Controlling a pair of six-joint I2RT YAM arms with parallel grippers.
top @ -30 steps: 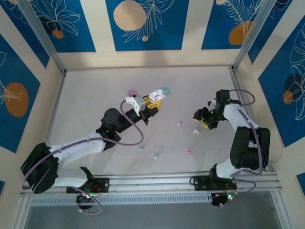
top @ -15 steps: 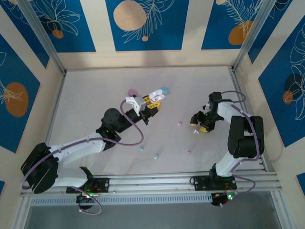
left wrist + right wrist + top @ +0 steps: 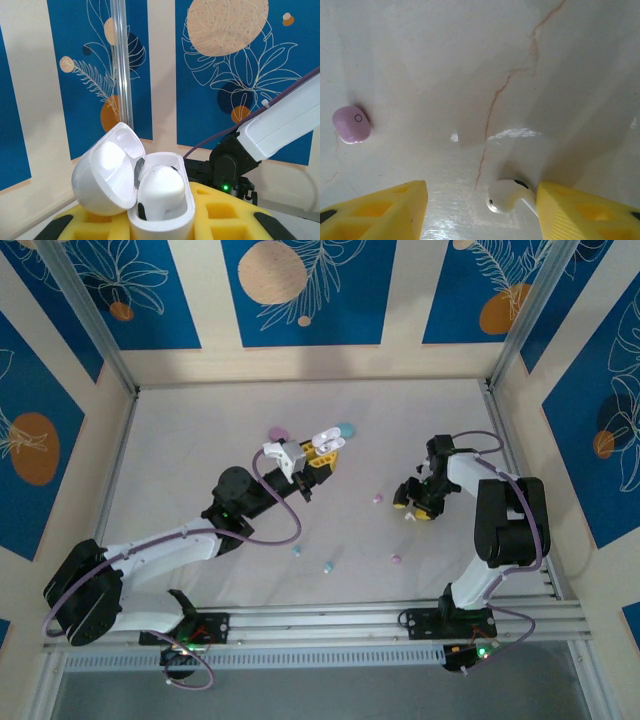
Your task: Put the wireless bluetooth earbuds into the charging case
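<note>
Item: loose white earbud [image 3: 507, 196]. It lies on the table [image 3: 470, 75] between the parted jaws of the right gripper [image 3: 481, 192]. Its stem appears to touch the finger at 3 o'clock, and it is not yet clamped

Handling: it is judged very light, hard, glossy and slippery, and liable to be squirted out if pinched off-centre. The rounded body is best taken across its widest part

Destination: white charging case [image 3: 160, 225], lid open, clamped in the left gripper [image 3: 322, 450]. A seated white earbud [image 3: 160, 187] is already housed in it

Nearby: pink earbud [image 3: 351, 124] at 10 o'clock, well apart. In the top view, light-blue earbuds [image 3: 296, 551] are found at 8 o'clock of the right gripper

Obstruction: none is noted between the jaws
</note>
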